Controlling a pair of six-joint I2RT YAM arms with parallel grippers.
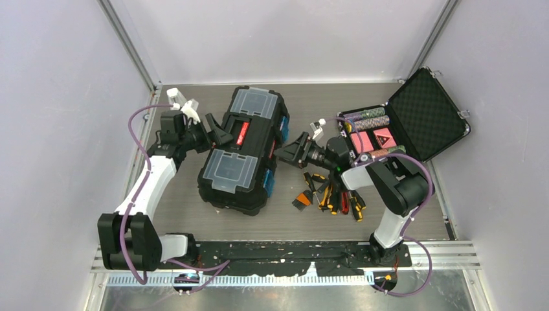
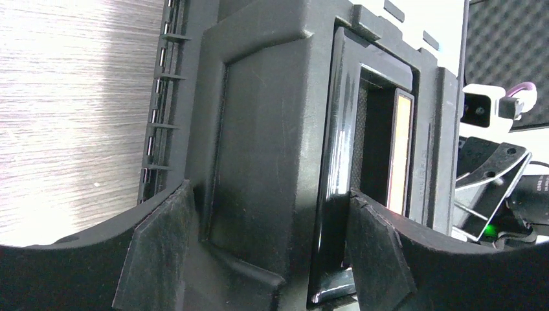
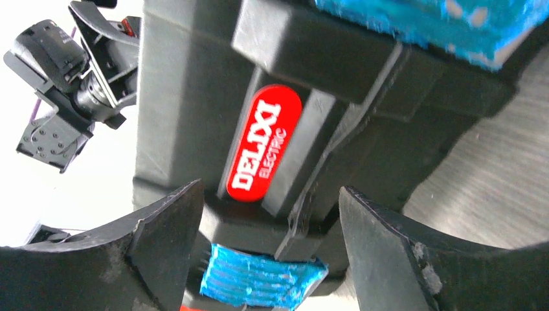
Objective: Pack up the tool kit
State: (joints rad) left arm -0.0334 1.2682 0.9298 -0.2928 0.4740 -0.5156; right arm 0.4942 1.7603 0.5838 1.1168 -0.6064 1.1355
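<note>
The black toolbox (image 1: 241, 150) lies shut in the middle of the table, with its red-labelled handle (image 1: 243, 133) between two clear lid compartments. My left gripper (image 1: 217, 133) is at its left side. In the left wrist view the left gripper (image 2: 268, 259) stands open astride a raised black ridge of the toolbox (image 2: 272, 129), one pad in the handle recess. My right gripper (image 1: 290, 150) is at the right side. Up close the right gripper (image 3: 268, 214) is open, with a blue latch (image 3: 259, 282) and the red label (image 3: 262, 146) between its jaws. Screwdrivers (image 1: 324, 193) and red pliers (image 1: 345, 202) lie on the table to the right.
A smaller foam-lined black case (image 1: 404, 120) with poker chips stands open at the back right, right behind my right arm. Grey walls close in the table on the left, back and right. The tools lie just in front of the right arm's wrist.
</note>
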